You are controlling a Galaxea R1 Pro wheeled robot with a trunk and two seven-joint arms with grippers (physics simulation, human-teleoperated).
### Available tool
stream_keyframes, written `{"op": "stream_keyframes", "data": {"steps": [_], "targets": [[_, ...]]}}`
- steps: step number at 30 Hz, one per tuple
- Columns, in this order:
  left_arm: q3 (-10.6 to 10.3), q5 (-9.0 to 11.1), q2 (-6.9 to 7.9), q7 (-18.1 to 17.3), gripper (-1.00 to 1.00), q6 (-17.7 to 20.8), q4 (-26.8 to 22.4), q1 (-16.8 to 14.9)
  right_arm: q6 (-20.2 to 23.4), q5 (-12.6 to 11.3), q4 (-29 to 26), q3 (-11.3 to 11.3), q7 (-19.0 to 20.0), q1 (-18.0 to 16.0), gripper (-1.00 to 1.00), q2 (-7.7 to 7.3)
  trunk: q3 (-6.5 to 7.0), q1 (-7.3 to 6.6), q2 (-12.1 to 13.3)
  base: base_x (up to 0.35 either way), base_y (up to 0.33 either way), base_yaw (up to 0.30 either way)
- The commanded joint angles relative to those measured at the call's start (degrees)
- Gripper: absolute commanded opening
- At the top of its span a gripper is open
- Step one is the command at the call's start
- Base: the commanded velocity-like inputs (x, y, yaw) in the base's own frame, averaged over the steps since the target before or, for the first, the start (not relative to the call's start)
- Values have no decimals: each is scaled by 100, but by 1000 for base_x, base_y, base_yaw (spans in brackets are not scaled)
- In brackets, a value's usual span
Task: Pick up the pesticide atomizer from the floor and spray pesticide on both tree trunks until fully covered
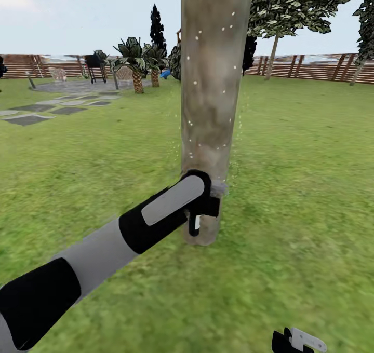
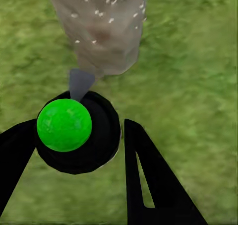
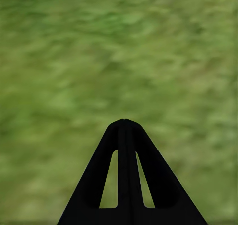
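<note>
Green lawn (image 1: pixel 301 197) extends to a brown slatted fence (image 1: pixel 311 66), with grey paving stones (image 1: pixel 31 118) and a palm-like plant (image 1: pixel 136 62) behind. 1 mottled grey-brown tree trunk (image 1: pixel 210 98), dotted with white pesticide specks (image 1: pixel 196 82), stands at centre. Left gripper (image 2: pixel 84 150) reaches to the trunk's base, its fingers clasping the pesticide atomizer (image 2: pixel 77 130), a black body with a green cap and a grey nozzle aimed at the trunk. Right gripper (image 3: pixel 125 123) hangs low over grass, fingers pressed together, holding nothing.
</note>
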Motion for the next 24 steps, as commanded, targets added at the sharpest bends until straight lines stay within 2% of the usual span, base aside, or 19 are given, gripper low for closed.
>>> {"op": "stream_keyframes", "data": {"steps": [1,3,4,6,9,12,19,21,24], "targets": [[-6,-114,-1,54,-100,61,-44,187,-12,33,0,-12,-9,-3,-100,5,-4,-2,-2,0,0,0],[-12,-447,3,54,-100,59,-142,575,-12,33,1,-12,-8,-3,-100,5,-4,-2,-2,0,0,0],[-17,-760,34,54,-100,39,-237,889,-16,33,0,-12,-3,-3,-100,5,-4,-2,-2,0,0,0],[-17,-1196,75,45,-100,16,-378,1337,-24,38,-3,-12,20,-3,-100,11,-4,-2,-2,0,0,0],[-14,-1524,100,-10,-100,-5,-493,1941,-28,34,-2,-12,38,-3,-100,9,-4,-2,-2,0,0,0],[-12,-1591,106,-24,-100,-15,-527,2108,-29,35,-6,-13,47,-3,-100,6,-4,-2,-2,0,0,0],[33,-1614,113,-63,-100,-39,-589,2169,-30,33,-9,-27,52,-3,-100,6,-4,-2,-2,0,65,-3],[37,-1614,114,-212,-100,-105,-596,2170,-30,33,-9,-53,52,-3,-100,2,-4,-2,-2,0,283,-85],[39,-1614,149,-647,-100,-167,-599,2171,-29,33,-9,-66,55,-3,-100,-1,-4,-2,-2,0,319,-195]]}}
